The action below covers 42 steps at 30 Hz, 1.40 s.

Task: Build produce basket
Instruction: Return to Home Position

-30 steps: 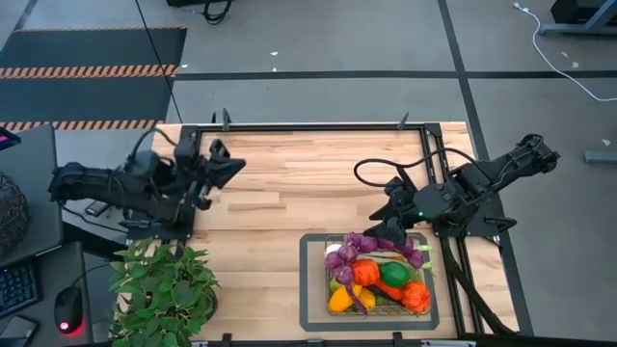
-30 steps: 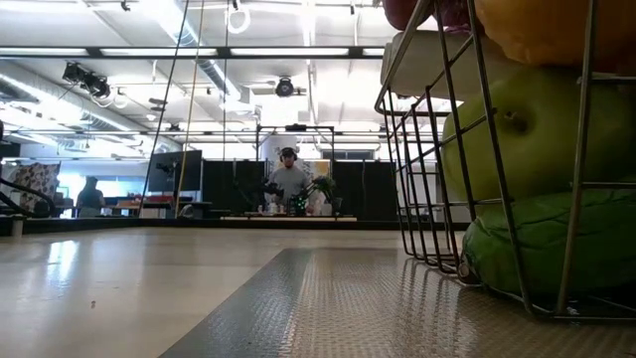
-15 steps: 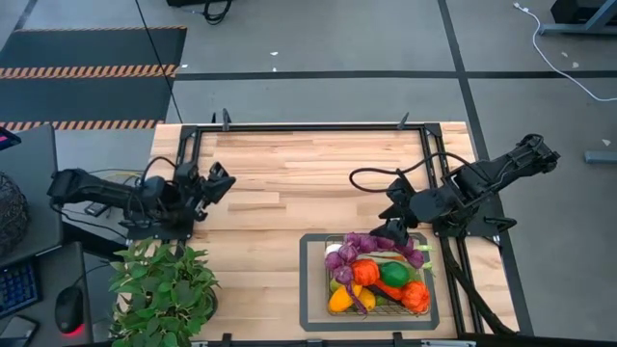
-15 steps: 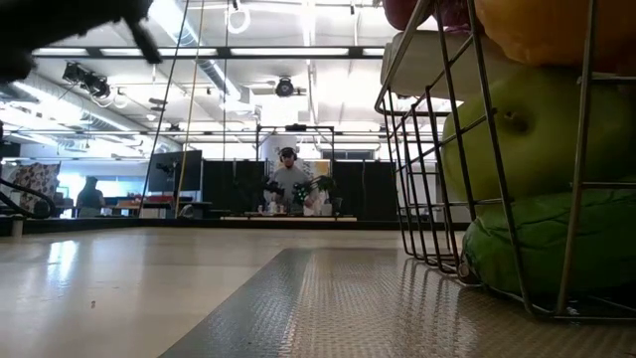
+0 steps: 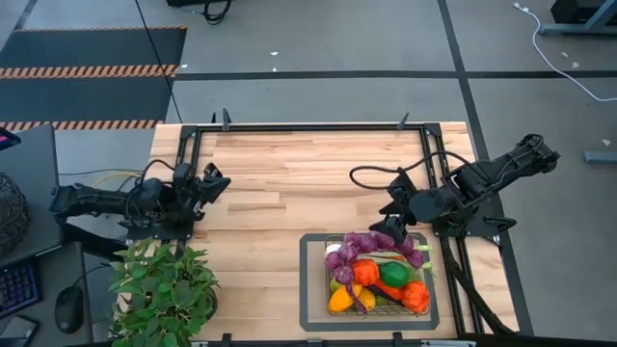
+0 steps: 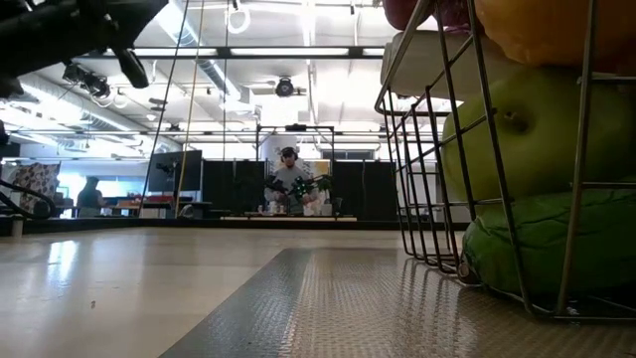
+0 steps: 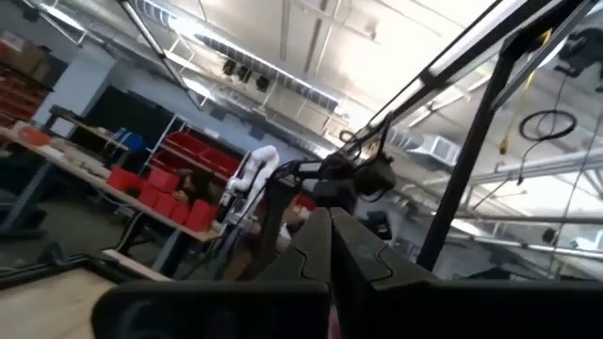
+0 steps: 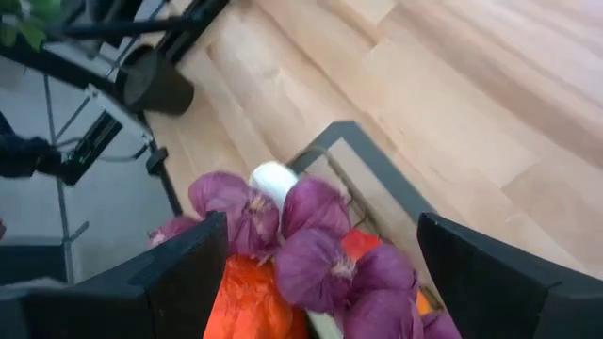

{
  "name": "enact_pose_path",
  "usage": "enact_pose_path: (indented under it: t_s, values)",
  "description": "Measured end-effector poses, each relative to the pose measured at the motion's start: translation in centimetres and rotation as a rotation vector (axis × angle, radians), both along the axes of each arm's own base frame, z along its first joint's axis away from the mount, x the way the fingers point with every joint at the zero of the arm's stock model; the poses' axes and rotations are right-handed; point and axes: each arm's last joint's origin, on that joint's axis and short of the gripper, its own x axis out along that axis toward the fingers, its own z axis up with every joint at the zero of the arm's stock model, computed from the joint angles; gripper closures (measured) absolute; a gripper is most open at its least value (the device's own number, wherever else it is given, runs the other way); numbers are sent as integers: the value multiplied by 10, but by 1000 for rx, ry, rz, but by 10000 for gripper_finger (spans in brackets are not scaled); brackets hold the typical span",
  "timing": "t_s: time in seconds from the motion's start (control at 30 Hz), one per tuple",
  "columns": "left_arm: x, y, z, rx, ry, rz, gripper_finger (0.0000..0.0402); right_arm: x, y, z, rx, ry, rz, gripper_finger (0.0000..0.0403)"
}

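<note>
The dark wire-mesh basket [image 5: 313,289] stands on its flat frame on the table's near right part. It is heaped with produce [image 5: 378,275]: purple onions [image 8: 311,235] on top at the far end, with orange, yellow and green pieces below. In the low view its wire wall [image 6: 447,149] holds a green fruit [image 6: 527,129]. My right gripper [image 5: 390,229] [image 8: 322,235] hangs open just over the basket's far end, a finger on each side of the onions, touching nothing. My left gripper [image 5: 217,179] [image 7: 330,254] is shut and empty at the table's left edge, pointing up into the room.
A leafy potted plant [image 5: 164,284] stands at the near left corner, just near of the left arm. The black rail frame [image 5: 308,126] runs around the tabletop. Bare wood [image 5: 289,183] lies between the arms. A person [image 6: 289,179] stands far off in the room.
My left arm has drawn back toward the table's left edge and sunk lower, and its gripper now sits closer to the rail. It has come into the upper left of the low view. The basket and produce have stayed where they were.
</note>
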Motion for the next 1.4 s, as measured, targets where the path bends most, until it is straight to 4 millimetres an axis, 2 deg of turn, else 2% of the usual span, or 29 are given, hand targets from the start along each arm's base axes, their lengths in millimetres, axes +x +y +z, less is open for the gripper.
enact_pose_path:
  t_s: [0.2, 0.33, 0.5, 0.77, 0.93, 1.27, 1.33, 1.4]
  values:
    - [-14, 2, 0, 38, 1, -35, 401, 2, -5, 0, -54, -13, -12, 54]
    - [-21, 1, -9, 71, 79, -81, 401, 5, -7, -1, -85, -6, 3, 54]
    - [-17, 0, -14, 218, 197, -77, 401, 10, -5, -5, -111, 16, 12, 54]
    - [-15, 0, -25, 226, 352, -75, 392, 14, -7, -5, -225, -21, -35, 68]
    - [-14, 0, -26, 227, 366, -75, 381, 14, -8, -5, -316, -18, 15, 142]
    - [-15, 0, -25, 221, 361, -77, 389, 9, -10, -4, -390, 9, 143, 372]
    - [-15, 0, -25, 220, 361, -77, 390, 6, -13, -7, -390, -2, 174, 393]
    - [-15, 0, -25, 220, 361, -78, 388, 2, -17, -12, -373, -53, 191, 388]
